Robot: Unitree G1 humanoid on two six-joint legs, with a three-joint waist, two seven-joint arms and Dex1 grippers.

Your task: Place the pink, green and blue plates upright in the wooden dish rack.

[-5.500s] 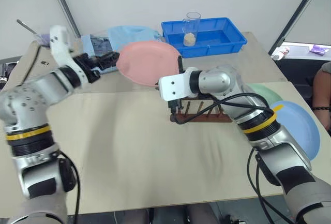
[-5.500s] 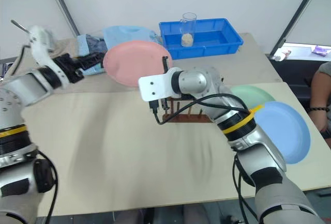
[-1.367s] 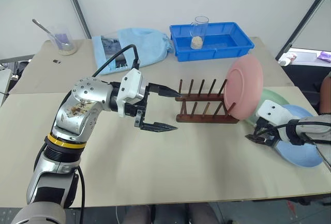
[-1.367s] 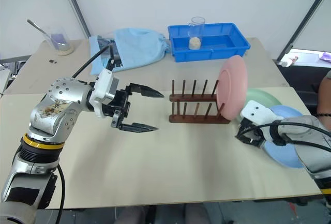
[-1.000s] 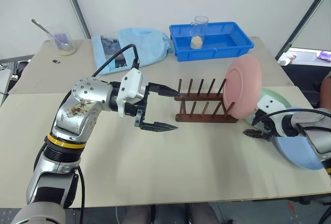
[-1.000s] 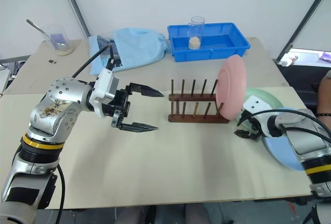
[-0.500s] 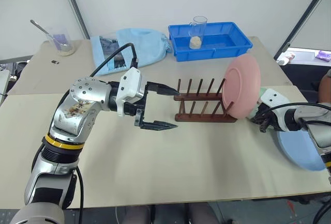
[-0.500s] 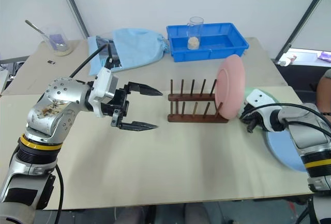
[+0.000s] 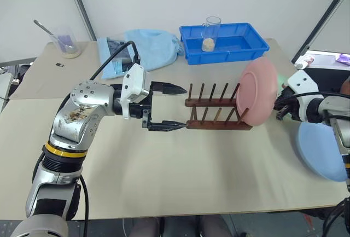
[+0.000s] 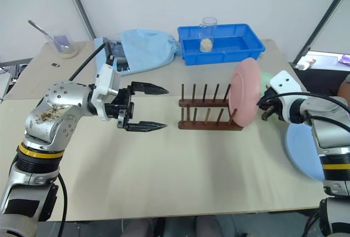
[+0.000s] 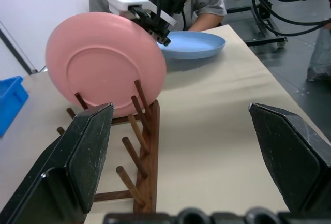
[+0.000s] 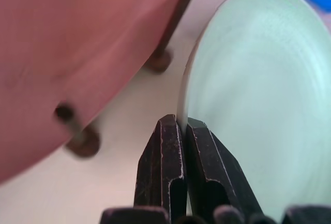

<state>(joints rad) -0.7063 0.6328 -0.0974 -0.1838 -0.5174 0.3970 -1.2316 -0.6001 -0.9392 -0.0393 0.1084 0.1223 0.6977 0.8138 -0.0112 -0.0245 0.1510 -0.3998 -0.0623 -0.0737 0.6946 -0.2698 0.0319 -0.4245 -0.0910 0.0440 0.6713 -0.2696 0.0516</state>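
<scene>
So far only the pink plate (image 9: 257, 91) stands upright at the rack's (image 9: 216, 108) right end, while the right gripper (image 12: 181, 131) pinches the green plate's (image 12: 253, 79) rim beside it, the blue plate (image 9: 321, 150) still lies flat on the table, and the left gripper (image 9: 167, 107) hangs spread wide near the rack's left end.

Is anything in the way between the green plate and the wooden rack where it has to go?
Yes. The pink plate already stands upright at the end of the wooden dish rack nearest the green plate, which the right gripper pinches by its rim. The free pegs lie past the pink plate, so the green plate probably has to go over or around it.
</scene>
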